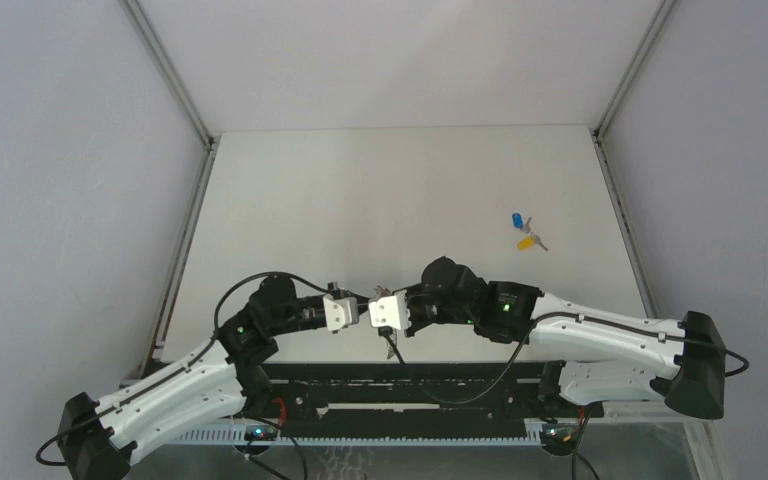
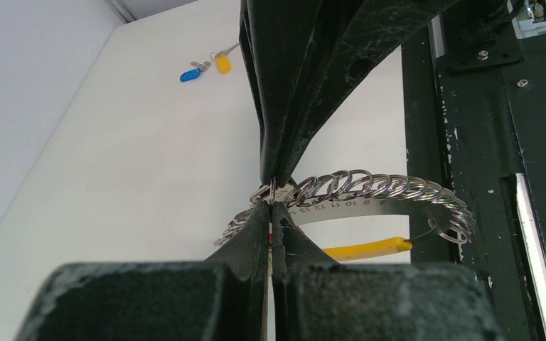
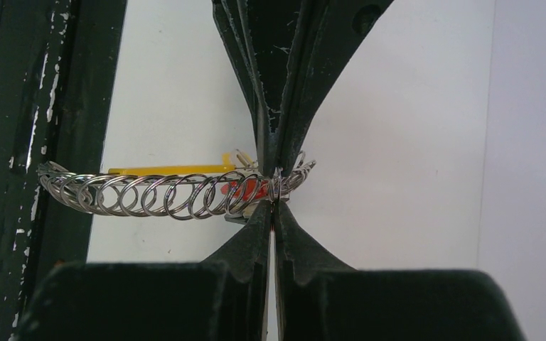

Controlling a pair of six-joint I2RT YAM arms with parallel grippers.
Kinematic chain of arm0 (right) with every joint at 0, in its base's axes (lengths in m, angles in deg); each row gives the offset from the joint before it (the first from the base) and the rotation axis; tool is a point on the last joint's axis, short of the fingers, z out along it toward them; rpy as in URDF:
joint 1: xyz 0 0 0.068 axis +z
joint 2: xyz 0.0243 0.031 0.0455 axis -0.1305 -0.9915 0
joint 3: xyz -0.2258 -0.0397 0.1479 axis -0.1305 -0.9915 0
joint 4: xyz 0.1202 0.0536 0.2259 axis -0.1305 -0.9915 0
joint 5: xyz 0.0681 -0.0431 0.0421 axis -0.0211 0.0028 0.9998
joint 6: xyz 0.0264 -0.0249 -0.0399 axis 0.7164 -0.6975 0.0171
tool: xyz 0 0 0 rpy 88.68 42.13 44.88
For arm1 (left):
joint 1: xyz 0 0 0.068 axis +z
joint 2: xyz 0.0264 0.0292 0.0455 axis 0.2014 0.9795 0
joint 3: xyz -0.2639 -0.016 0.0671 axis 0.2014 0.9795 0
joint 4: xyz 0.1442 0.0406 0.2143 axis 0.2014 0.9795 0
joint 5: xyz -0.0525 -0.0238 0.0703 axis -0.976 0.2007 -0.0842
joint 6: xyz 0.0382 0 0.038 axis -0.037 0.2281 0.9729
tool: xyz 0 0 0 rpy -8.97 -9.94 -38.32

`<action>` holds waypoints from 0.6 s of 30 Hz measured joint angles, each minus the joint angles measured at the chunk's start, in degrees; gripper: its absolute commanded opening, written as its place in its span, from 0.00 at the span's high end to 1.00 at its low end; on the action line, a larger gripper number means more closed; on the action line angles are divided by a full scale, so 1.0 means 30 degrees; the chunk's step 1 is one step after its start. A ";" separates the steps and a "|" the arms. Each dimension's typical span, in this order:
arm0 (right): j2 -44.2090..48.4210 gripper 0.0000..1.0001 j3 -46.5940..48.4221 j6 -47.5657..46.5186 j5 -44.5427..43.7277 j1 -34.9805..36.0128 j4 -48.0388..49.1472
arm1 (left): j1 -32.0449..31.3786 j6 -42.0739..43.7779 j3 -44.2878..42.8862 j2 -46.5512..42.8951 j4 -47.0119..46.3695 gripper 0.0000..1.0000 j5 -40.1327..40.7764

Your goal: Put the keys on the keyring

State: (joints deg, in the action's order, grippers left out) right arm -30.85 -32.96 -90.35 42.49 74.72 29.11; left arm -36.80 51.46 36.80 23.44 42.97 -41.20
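Observation:
The keyring (image 2: 370, 188) is a long, curved coil of metal wire, with a yellow piece (image 2: 362, 249) and a red piece (image 3: 245, 188). It hangs above the table's near middle (image 1: 378, 292). My left gripper (image 2: 273, 206) and right gripper (image 3: 274, 202) meet tip to tip there. Each is shut on the keyring, pinching its thin wire. In the left wrist view the right gripper's fingers (image 2: 284, 106) come down from above. The keys lie far off at the table's right: a blue-headed one (image 1: 517, 220) and a yellow-headed one (image 1: 527, 242), close together, also seen from the left wrist (image 2: 189, 74).
A black rail frame (image 2: 469, 142) (image 3: 14, 106) runs along the table's near edge, just under the keyring and beside both grippers. Grey walls close the table's left, right and far sides.

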 measured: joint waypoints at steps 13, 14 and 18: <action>0.1013 1.00 -0.0189 0.0284 -0.0102 -0.0007 0.0408 | 0.0000 0.0000 0.0000 -0.0051 -0.0641 1.00 0.0131; 0.1180 1.00 -0.0233 0.0277 -0.0007 -0.0007 0.0495 | 0.0000 -0.0007 0.0000 -0.0007 -0.0627 1.00 0.0204; 0.1792 1.00 -0.0270 0.0277 0.0619 0.0000 0.1282 | -0.0015 -0.0044 0.0000 0.0423 -0.0546 1.00 0.0590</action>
State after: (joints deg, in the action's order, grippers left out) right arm -25.47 -33.77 -89.52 44.35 74.72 32.96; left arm -36.85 51.33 36.80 24.71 41.33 -39.43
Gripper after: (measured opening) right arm 0.003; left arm 0.009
